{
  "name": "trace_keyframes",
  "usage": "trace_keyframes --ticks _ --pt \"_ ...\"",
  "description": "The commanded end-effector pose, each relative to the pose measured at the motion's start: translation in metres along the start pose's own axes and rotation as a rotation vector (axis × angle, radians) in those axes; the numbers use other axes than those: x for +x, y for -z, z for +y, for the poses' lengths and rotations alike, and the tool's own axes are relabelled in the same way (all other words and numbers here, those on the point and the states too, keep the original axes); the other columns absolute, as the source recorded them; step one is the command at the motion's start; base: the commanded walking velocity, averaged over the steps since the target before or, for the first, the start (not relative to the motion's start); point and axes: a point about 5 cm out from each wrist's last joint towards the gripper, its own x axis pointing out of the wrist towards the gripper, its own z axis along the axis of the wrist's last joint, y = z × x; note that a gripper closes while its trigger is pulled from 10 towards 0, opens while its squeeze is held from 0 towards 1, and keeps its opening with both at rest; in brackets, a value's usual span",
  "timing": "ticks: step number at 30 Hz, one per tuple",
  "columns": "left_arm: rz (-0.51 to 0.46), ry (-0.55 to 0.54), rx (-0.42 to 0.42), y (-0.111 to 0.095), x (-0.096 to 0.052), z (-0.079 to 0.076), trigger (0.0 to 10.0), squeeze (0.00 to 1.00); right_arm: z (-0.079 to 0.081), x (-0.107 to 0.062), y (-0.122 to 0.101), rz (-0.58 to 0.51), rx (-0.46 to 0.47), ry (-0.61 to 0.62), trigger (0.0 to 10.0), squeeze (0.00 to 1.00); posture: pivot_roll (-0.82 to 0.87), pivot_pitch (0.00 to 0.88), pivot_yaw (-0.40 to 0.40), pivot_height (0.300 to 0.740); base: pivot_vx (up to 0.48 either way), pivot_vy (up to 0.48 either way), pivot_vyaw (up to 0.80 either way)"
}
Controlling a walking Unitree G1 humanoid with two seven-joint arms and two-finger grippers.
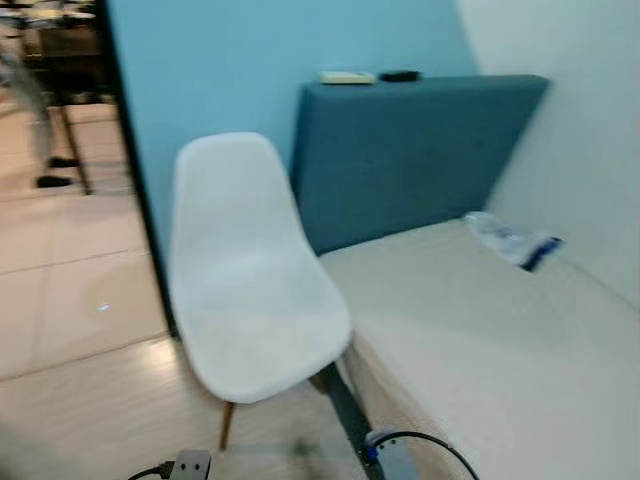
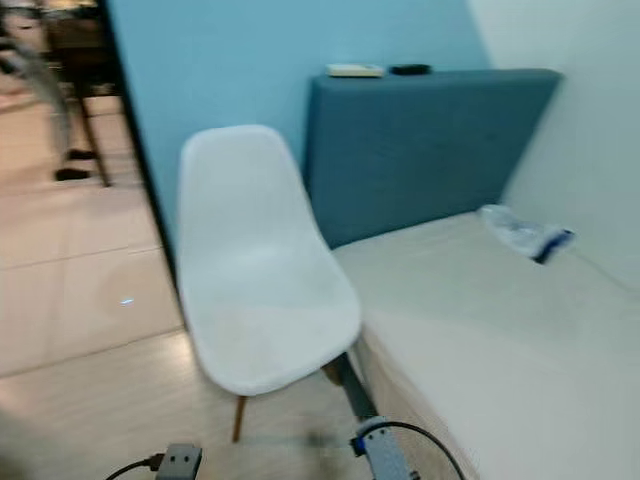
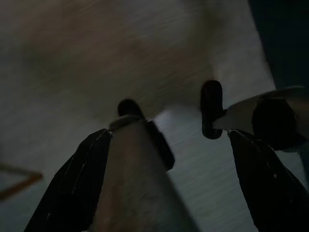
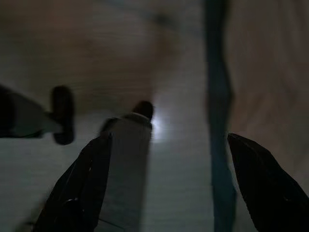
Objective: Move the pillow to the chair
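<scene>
A white moulded chair (image 1: 250,290) with wooden legs stands on the floor against the light blue wall, its seat bare. It sits right beside the head end of a bed (image 1: 480,330) with a bare beige mattress. My left gripper (image 3: 169,193) hangs low over the wood floor, open with nothing between its fingers (image 3: 72,183). My right gripper (image 4: 169,193) hangs the same way beside the bed's dark frame, also open and holding nothing.
A blue padded headboard (image 1: 410,150) backs the bed, with two small flat items (image 1: 347,77) on top. A crumpled clear plastic wrapper (image 1: 510,240) lies on the mattress near the white wall. Tiled floor opens to the left past a dark door frame (image 1: 130,170).
</scene>
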Motion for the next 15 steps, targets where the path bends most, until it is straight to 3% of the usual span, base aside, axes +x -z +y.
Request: trace_keyframes --ticks 1,4,6,10,12,15 --pt "0.012 0.012 0.029 0.003 0.0 -0.002 10.0 0.0 -0.004 -0.001 0.004 0.023 0.0 0.015 10.0 0.0 0.05 0.0 -0.066 0.74 0.0 0.0 -0.77" --pt "0.014 0.032 0.066 0.001 0.0 -0.004 10.0 0.0 -0.012 -0.003 0.005 0.028 0.016 0.055 10.0 0.0 0.05 0.0 -0.047 0.74 0.0 0.0 -0.78" --pt "-0.004 0.061 0.121 -0.007 0.001 -0.004 10.0 0.0 -0.017 -0.003 0.0 0.004 0.077 0.093 10.0 0.0 0.03 0.0 -0.014 0.74 0.0 0.0 -0.78" --pt "-0.018 0.058 0.148 -0.016 0.002 0.003 10.0 0.0 -0.013 -0.002 0.0 -0.001 0.111 0.097 10.0 0.0 0.05 0.0 -0.042 0.74 0.0 0.0 -0.78" --pt "-0.038 0.033 0.135 -0.024 0.001 0.012 10.0 0.0 -0.005 -0.001 0.002 0.014 0.071 0.07 10.0 0.0 0.06 0.0 -0.06 0.74 0.0 0.0 -0.78" --pt "-0.072 -0.036 0.042 -0.032 0.0 0.026 10.0 0.0 0.005 0.001 0.006 0.055 -0.054 0.022 10.0 0.0 0.09 0.0 -0.11 0.74 0.0 0.0 -0.79"
